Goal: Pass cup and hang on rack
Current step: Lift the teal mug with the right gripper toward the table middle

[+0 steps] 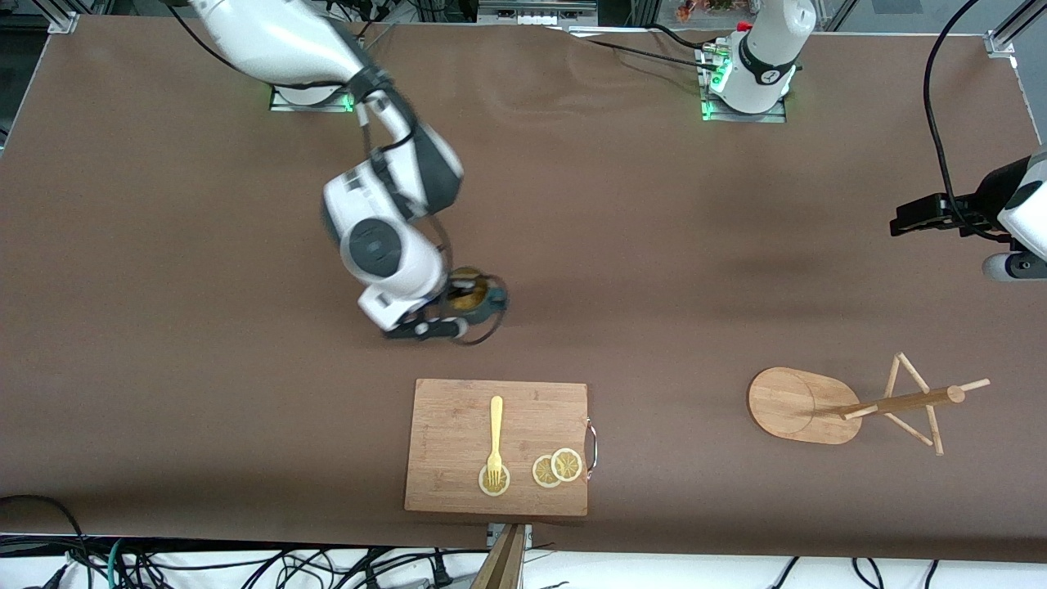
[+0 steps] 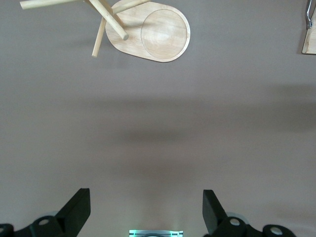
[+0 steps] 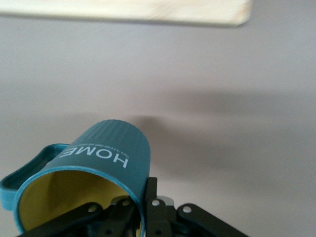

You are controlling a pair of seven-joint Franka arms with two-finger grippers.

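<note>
Cup [image 1: 477, 296] first: the dark teal mug with the yellow-ochre inside is hanging above the brown bench [image 1: 204, 393], off the surface, over the bare stretch on the robots' side of the cutting board [image 1: 497, 447]. In the right wrist view the cup [image 3: 98, 163] is showing ribbed walls, the word HOME in white, and its handle sticking out to one side. The right hand [image 1: 454, 315] is clamping it by the rim, fingers fully closed on the wall, one inside and one outside.

Below it in the front view, the bamboo cutting board is lying close to the camera's edge of the bench, carrying a yellow fork [image 1: 495, 442] whose tines are resting on one lemon slice [image 1: 493, 481], with two more overlapping slices [image 1: 558, 467] beside the board's metal handle [image 1: 592, 444].

Toward the left arm's end, the rack [image 1: 851, 405] is standing on its oval base, its post and thin pegs bare. The left hand [image 2: 146, 212] is waiting in the air over bare bench on the robots' side of the rack, its fingers spread wide apart and gripping nothing; its own camera is showing the rack [image 2: 148, 32] and a corner of the cutting board [image 2: 309, 42].
</note>
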